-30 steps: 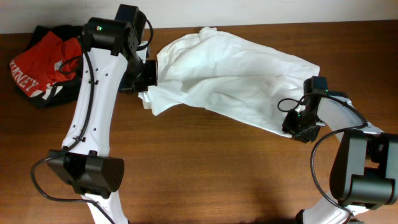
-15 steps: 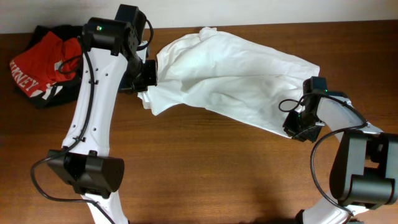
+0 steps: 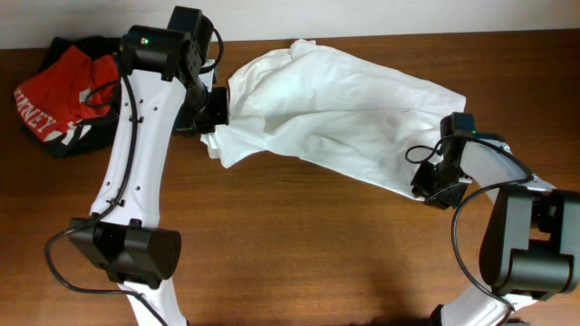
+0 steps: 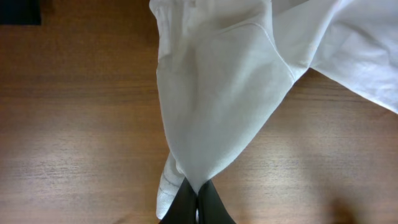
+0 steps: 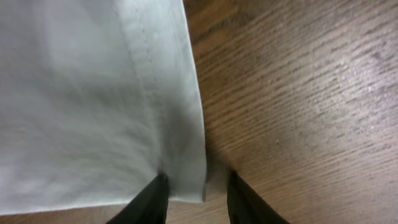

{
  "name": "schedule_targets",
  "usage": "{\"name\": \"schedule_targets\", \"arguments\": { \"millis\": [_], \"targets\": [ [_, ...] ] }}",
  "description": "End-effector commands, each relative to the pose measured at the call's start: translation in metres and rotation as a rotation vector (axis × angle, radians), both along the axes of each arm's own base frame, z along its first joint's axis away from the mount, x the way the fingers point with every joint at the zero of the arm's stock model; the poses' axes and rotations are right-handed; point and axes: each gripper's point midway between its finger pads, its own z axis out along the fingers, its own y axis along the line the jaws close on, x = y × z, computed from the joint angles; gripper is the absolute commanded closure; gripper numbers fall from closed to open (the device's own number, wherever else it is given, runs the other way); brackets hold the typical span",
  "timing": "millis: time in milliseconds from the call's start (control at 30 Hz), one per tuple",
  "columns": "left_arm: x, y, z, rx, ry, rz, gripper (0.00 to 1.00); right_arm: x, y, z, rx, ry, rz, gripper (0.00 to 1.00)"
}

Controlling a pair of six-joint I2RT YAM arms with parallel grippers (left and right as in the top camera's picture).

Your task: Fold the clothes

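No fold made yet: the white T-shirt (image 3: 335,113) sprawls rumpled across the far side of the table (image 3: 317,258). The left gripper (image 4: 198,198) is clamped tight on a bunched corner. The right gripper (image 5: 196,186) stands parted astride the hem edge, not pinching. Bare wood in front gives folding room — the red garment (image 3: 54,91) sits well off left.

T-shirt (image 3: 344,118) soft matt cloth, table (image 3: 299,254) grained wood.
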Motion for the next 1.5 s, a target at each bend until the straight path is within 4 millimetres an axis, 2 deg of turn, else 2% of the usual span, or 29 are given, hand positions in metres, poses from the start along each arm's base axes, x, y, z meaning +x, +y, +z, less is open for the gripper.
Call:
{"name": "schedule_targets", "arguments": {
  "millis": [0, 133, 233, 333, 433, 567, 633, 833, 933, 1000, 1100, 1200, 1300, 1433, 1467],
  "targets": [
    [0.000, 0.005, 0.002, 0.018, -0.007, -0.005, 1.00, -0.004, 0.006, -0.010, 0.020, 0.026, 0.001, 0.70],
    [0.000, 0.005, 0.002, 0.018, -0.008, -0.005, 1.00, -0.007, 0.006, -0.009, 0.022, 0.041, -0.008, 0.96],
    [0.000, 0.004, 0.002, 0.014, -0.007, -0.006, 1.00, -0.013, 0.000, -0.006, 0.024, 0.065, -0.028, 0.96],
    [-0.002, -0.002, 0.002, -0.014, -0.001, -0.012, 1.00, -0.023, -0.025, 0.010, -0.007, 0.126, -0.090, 0.96],
    [-0.003, -0.006, 0.003, -0.039, 0.002, -0.015, 1.00, -0.036, -0.053, 0.044, -0.002, 0.182, -0.183, 0.96],
    [-0.005, -0.012, 0.002, -0.047, 0.008, -0.023, 1.00, -0.045, -0.077, 0.083, 0.008, 0.173, -0.245, 0.96],
    [-0.007, -0.017, 0.000, -0.044, 0.016, -0.038, 1.00, -0.052, -0.082, 0.103, 0.003, 0.160, -0.245, 0.96],
    [-0.023, -0.035, -0.017, -0.028, 0.087, -0.046, 1.00, -0.086, -0.084, 0.135, -0.081, 0.205, -0.234, 0.96],
    [-0.039, -0.046, -0.035, -0.007, 0.163, -0.071, 1.00, -0.101, -0.088, 0.151, -0.132, 0.208, -0.234, 0.96],
    [-0.059, -0.059, -0.052, -0.009, 0.246, -0.108, 1.00, -0.108, -0.093, 0.162, -0.149, 0.168, -0.267, 0.96],
    [-0.078, -0.067, -0.067, 0.005, 0.320, -0.135, 1.00, -0.120, -0.104, 0.174, -0.177, 0.136, -0.323, 0.96],
    [-0.089, -0.072, -0.074, 0.008, 0.361, -0.134, 1.00, -0.129, -0.110, 0.180, -0.182, 0.122, -0.343, 0.96],
    [-0.100, -0.089, -0.074, -0.051, 0.399, -0.154, 1.00, -0.135, -0.111, 0.181, -0.179, 0.138, -0.354, 0.96],
    [-0.108, -0.101, -0.073, -0.065, 0.407, -0.184, 1.00, -0.139, -0.110, 0.182, -0.178, 0.155, -0.332, 0.96],
    [-0.113, -0.111, -0.072, -0.099, 0.423, -0.197, 1.00, -0.139, -0.109, 0.182, -0.178, 0.155, -0.332, 0.96]
  ]
}}
